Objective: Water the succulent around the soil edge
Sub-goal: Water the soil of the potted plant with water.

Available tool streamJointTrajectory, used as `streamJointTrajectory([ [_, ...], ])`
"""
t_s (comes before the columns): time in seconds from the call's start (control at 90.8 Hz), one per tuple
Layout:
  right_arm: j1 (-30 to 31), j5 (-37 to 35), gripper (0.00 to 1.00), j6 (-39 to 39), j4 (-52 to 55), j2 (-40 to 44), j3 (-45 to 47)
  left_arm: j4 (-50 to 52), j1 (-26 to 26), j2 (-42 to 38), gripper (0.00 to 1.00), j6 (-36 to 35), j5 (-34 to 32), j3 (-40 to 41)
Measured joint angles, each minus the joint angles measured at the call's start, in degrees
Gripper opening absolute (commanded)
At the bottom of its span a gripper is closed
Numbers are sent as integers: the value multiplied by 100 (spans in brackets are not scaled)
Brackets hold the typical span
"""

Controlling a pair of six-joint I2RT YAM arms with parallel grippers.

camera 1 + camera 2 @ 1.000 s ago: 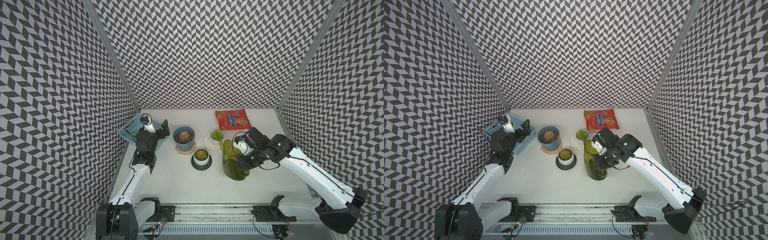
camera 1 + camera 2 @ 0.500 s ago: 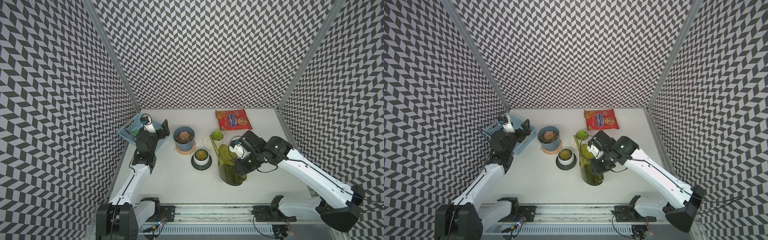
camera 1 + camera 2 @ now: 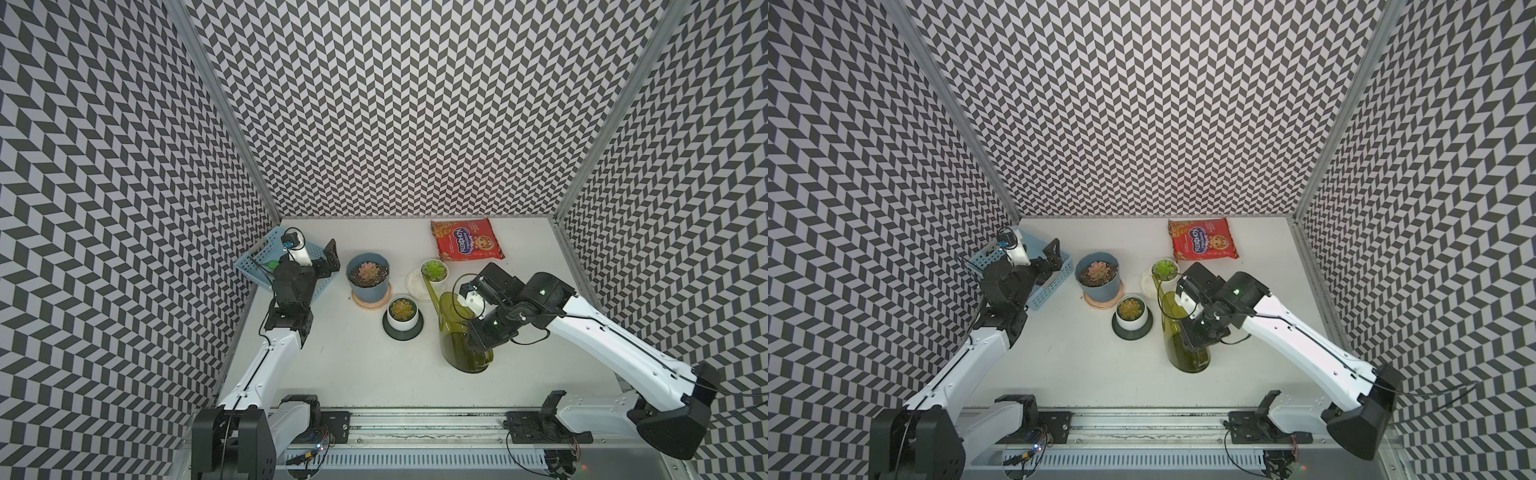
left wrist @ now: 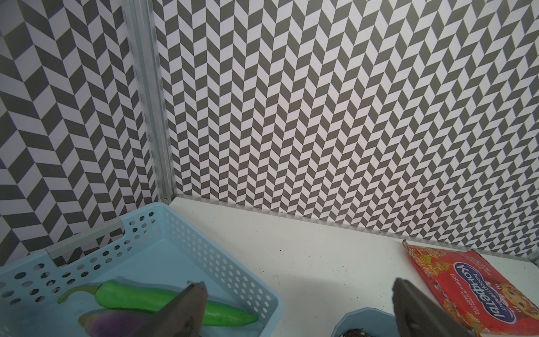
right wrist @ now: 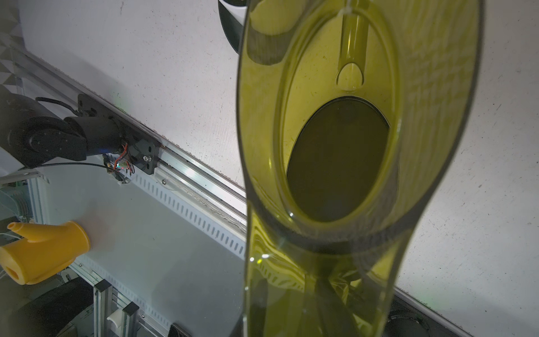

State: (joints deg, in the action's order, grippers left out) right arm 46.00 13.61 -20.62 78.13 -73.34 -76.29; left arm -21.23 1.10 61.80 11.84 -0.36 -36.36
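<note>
Sitting just past the centre of the surface (image 3: pixel 332 365) toward 1 o'clock, the green succulent (image 3: pixel 434 269) fills its small white pot (image 3: pixel 440 284), leaving only a narrow ring of soil. The olive, see-through watering can (image 3: pixel 459 328) is at the pot's 5 o'clock. Its thin spout (image 3: pixel 432 289) reaches up to the pot's 7 o'clock side; whether the tip is over the rim I cannot tell. The right end effector (image 3: pixel 484 334) is clamped shut on the can's handle, and the right wrist view shows dark water (image 5: pixel 338 157) low in the body.

Risks, as I judge them:
- **Missed pour:** with so thin a soil band, tipping fast would send the stream onto the rosette or over the rim onto the surface.
- **Toppled pot:** the spout could nudge the light pot over.
- **Clipped neighbour:** a second succulent (image 3: pixel 401 308) on a black saucer (image 3: pixel 402 336) sits at the can's 10 o'clock, close enough for the body to hit it in a sweep around the rim.
- **Slipping grip:** a pinch on the handle may let the can rotate once tilted.

The left end effector (image 4: pixel 299 283) hangs wide open by the blue basket (image 3: pixel 257 262) at 10 o'clock, well apart and steadying nothing.
</note>
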Motion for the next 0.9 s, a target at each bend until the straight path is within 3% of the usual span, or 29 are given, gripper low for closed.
streamJointTrajectory([
  [0.903,-2,-98,0,-61,-24,79,107,2,2,0,100,-2,0,0],
])
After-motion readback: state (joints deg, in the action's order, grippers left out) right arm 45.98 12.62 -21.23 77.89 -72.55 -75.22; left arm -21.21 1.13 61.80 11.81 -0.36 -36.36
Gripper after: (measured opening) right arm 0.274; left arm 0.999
